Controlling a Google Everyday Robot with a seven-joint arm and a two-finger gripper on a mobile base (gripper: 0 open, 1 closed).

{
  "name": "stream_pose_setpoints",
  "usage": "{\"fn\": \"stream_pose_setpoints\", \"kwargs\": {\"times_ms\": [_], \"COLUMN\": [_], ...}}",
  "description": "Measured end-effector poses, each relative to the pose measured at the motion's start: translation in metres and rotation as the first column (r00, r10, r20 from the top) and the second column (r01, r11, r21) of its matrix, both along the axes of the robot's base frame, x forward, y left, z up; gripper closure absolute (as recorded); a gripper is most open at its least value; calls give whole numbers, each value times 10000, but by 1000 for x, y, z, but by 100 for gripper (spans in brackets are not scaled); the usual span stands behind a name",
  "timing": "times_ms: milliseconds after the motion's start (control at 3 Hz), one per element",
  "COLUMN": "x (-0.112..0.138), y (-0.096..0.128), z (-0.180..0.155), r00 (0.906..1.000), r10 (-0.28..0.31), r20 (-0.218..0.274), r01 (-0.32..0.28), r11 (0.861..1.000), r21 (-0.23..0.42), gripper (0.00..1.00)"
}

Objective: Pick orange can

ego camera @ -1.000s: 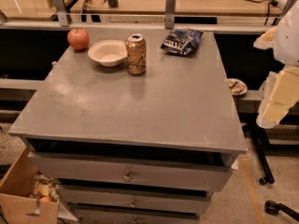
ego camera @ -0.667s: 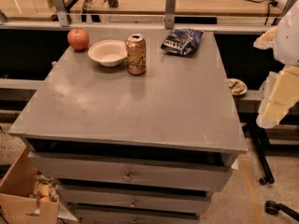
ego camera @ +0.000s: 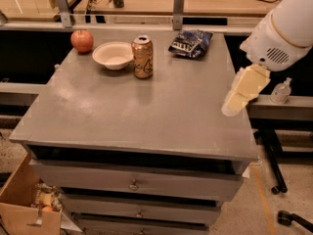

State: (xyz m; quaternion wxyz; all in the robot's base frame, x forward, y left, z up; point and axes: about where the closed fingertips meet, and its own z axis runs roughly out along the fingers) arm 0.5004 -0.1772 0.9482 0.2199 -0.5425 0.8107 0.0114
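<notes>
The orange can [ego camera: 143, 57] stands upright on the grey tabletop [ego camera: 146, 111] near its back, just right of a white bowl [ego camera: 113, 55]. It is copper-orange with a silver top and dark script. My gripper [ego camera: 240, 96] hangs at the right side of the view, over the table's right edge, well to the right of the can and nearer the front. The white arm [ego camera: 286, 28] rises behind it to the upper right. The gripper holds nothing that I can see.
A red apple [ego camera: 81, 40] sits at the back left, left of the bowl. A dark blue chip bag [ego camera: 190, 43] lies at the back right. Drawers [ego camera: 132, 185] sit below the tabletop. A cardboard box [ego camera: 29, 204] stands on the floor, lower left.
The arm and gripper have swung left, in over the table's right edge. The can, bowl, apple and bag have not moved.
</notes>
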Motion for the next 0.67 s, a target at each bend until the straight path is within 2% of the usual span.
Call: {"fn": "stream_pose_setpoints", "kwargs": {"times_ms": [333,667], "x": [33,34], "y": [16,17], "z": [-16,-16], "r00": [9943,9871], "r10": [-1063,-1591], "r20": [-9,-154], "r01": [1062,1597], "r11": [9934,9850], "r21": [444,656], "gripper": [0,0]}}
